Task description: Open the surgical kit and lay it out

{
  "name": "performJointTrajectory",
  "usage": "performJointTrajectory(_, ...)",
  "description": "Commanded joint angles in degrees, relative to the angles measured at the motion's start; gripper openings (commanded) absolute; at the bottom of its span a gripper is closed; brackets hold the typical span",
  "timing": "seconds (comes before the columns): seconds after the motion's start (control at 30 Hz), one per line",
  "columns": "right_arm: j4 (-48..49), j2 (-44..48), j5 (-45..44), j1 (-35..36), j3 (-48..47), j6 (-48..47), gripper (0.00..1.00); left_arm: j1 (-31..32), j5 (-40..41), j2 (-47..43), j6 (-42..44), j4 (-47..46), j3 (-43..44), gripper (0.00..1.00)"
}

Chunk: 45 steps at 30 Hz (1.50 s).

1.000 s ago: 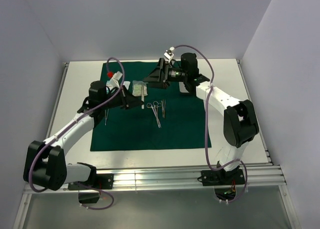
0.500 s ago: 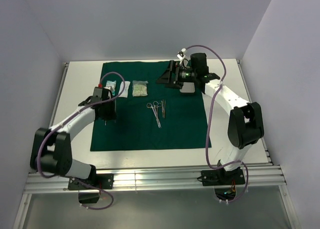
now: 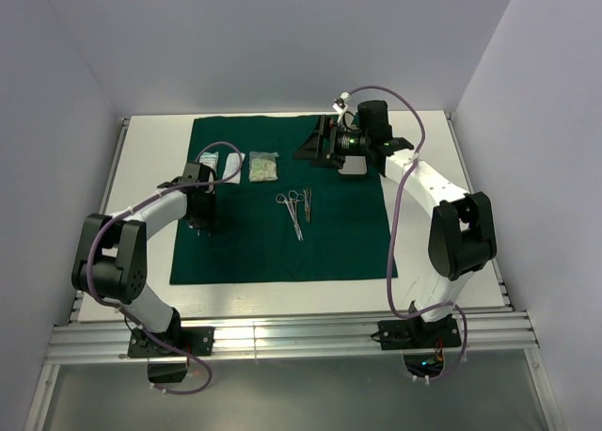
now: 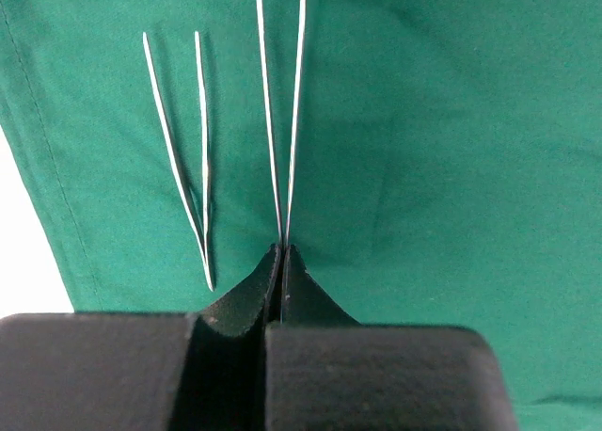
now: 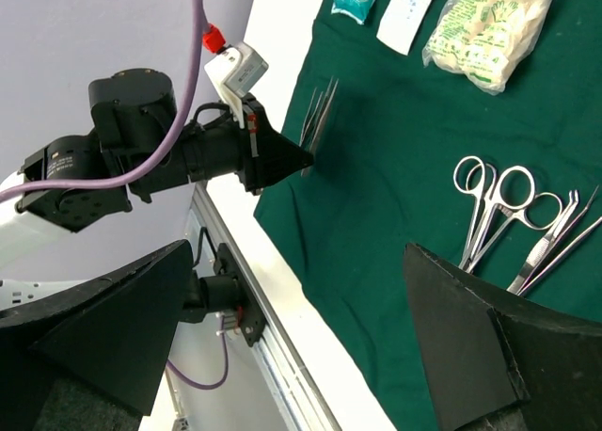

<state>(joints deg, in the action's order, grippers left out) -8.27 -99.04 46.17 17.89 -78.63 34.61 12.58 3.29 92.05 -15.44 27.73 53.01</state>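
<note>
Left hand (image 4: 282, 254) pinching tweezers (image 4: 281, 120) near cloth (image 4: 451, 149) left edge; right hand (image 5: 301, 254) wide, aloft.

The cloth wrap (image 4: 442, 149) is dark green woven fabric, matt, with a stitched hem. The gripped tweezers (image 4: 274, 167) and the loose tweezers (image 4: 205, 257) are thin bright steel, like the glossy clamps (image 5: 487, 226) (mirror-bright at the rings). The left pincer (image 4: 282, 254) looks matt black plastic; the packet (image 5: 489, 22) is crinkled clear film.
</note>
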Motion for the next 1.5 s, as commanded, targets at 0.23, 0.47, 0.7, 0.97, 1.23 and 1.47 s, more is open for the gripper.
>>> performJointTrajectory(0.23, 0.5, -0.5, 1.0, 0.4, -1.4, -0.2, 1.00, -0.2, -1.0, 2.6, 2.3, 0.7, 3.6, 0.00)
performJointTrajectory(0.47, 0.2, -1.0, 1.2, 0.3, -1.8, -0.1, 1.00, -0.3, -0.7, 4.3, 2.1, 2.1, 4.0, 0.04)
performJointTrajectory(0.7, -0.2, -0.8, 1.0, 0.4, -1.9, -0.5, 1.00, -0.2, -0.1, 4.2, 1.9, 3.6, 5.3, 0.33)
performJointTrajectory(0.97, -2.3, 0.8, -1.8, 0.0, -0.5, -4.3, 1.00, 0.4, -2.1, -1.5, 2.8, 4.4, 10.6, 0.38)
performJointTrajectory(1.23, -10.7, 1.5, -18.2, -0.7, 0.1, -11.7, 0.91, 2.2, -7.7, -12.8, 0.2, 0.2, 15.2, 0.38)
performJointTrajectory(1.47, -16.4, -3.3, -33.7, 0.7, -0.9, -13.6, 0.56, 4.9, -2.2, -19.4, -1.2, -9.1, 8.8, 0.34)
